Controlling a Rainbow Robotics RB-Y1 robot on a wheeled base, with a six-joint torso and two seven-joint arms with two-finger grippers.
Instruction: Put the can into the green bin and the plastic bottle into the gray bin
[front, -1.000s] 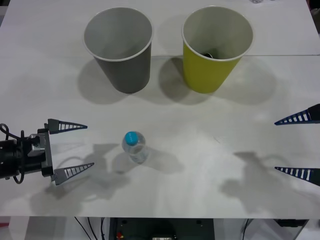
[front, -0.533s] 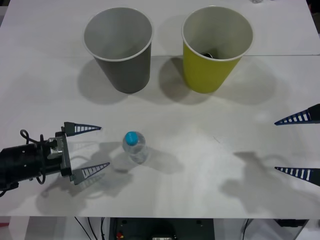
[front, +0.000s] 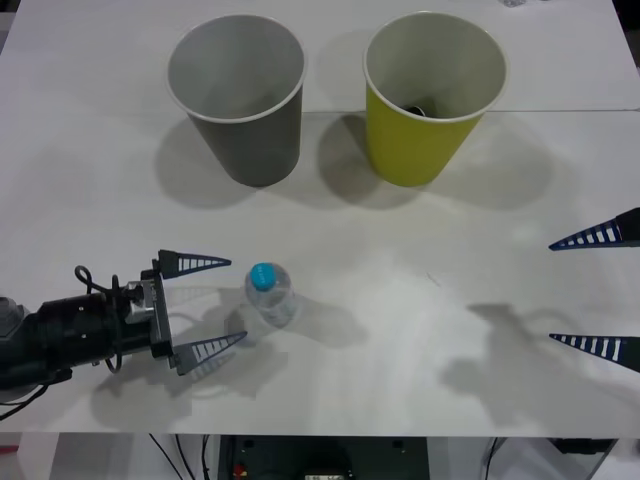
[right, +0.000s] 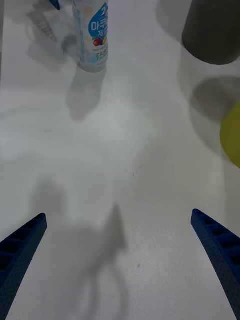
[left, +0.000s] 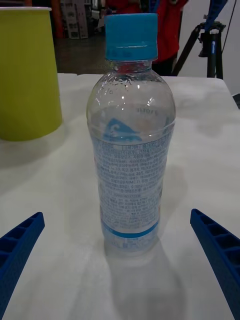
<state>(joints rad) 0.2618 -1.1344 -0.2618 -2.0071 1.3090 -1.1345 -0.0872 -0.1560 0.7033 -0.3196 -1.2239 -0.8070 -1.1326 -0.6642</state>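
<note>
Progress looks about half made, by our reading: a dark object lies at the bottom of the green bin (front: 434, 98), probably the can though we cannot say for certain, while the plastic bottle (front: 270, 293) stands upright on the white counter (front: 400, 290), well short of the gray bin (front: 237, 97), which looks empty. Taking the bottle as our landmark, our left gripper (front: 205, 304) sits just beside it, low over the counter, its jaws spread wide and pointing at it, one fingertip (front: 222, 263) to the left and the other to the right, neither touching. Our right gripper (front: 594, 291) waits well apart from the bottle on the opposite side, jaws likewise spread and holding nothing. Grasping the bottle and carrying it to the gray bin remain.
</note>
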